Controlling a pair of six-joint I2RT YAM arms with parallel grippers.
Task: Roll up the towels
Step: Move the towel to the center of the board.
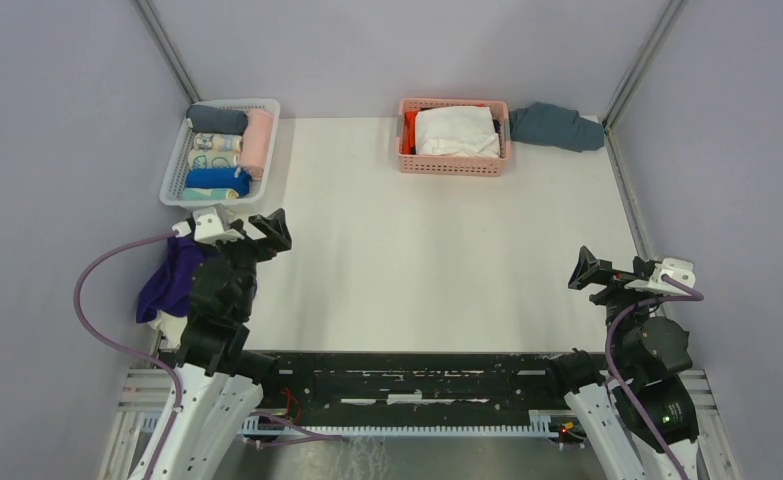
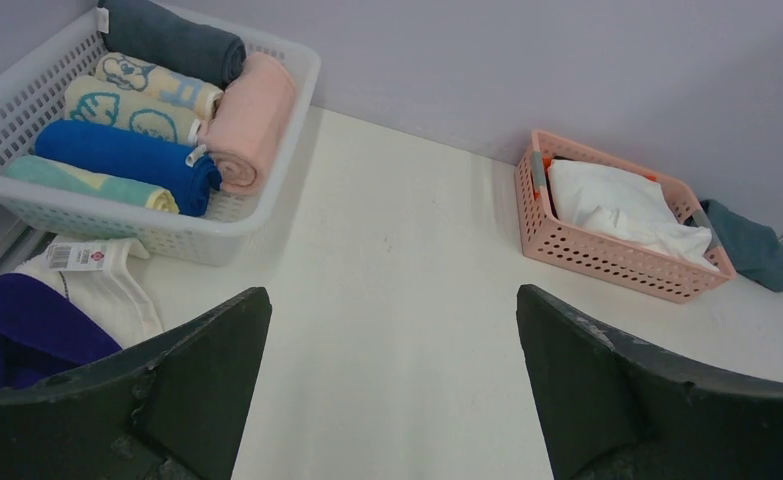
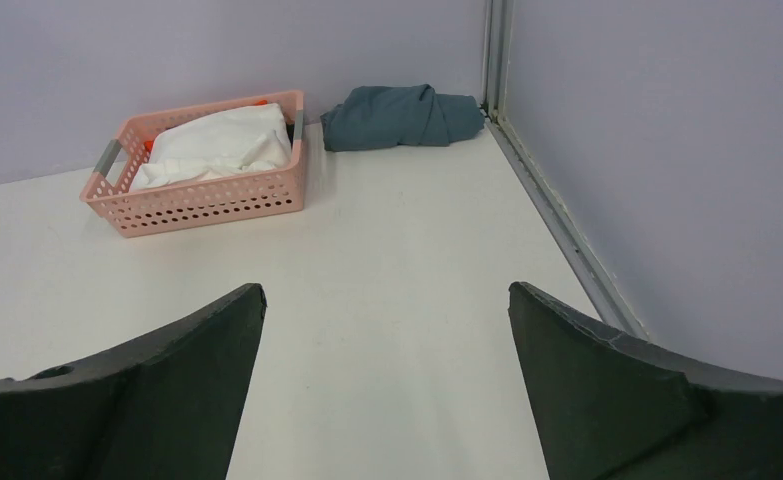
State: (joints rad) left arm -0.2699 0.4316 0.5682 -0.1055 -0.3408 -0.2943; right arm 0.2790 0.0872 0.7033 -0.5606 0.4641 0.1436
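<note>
The left pincer [image 1: 274,232] and right pincer [image 1: 582,272] hang spread, gripping nothing, above the tabletop [image 1: 417,250]. Rolled towels [image 2: 127,155] fill the white basket [image 2: 117,225]. A loose white towel [image 1: 455,132] waits in the pink basket [image 1: 452,165], likely to keep finished and unfinished apart.

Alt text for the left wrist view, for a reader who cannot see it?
The open left claw hovers empty over a white table, with a white basket of rolled towels at upper left. A pink basket holding white cloth sits at right beside a grey-blue cloth; a purple cloth and a tagged white towel lie at lower left.
</note>
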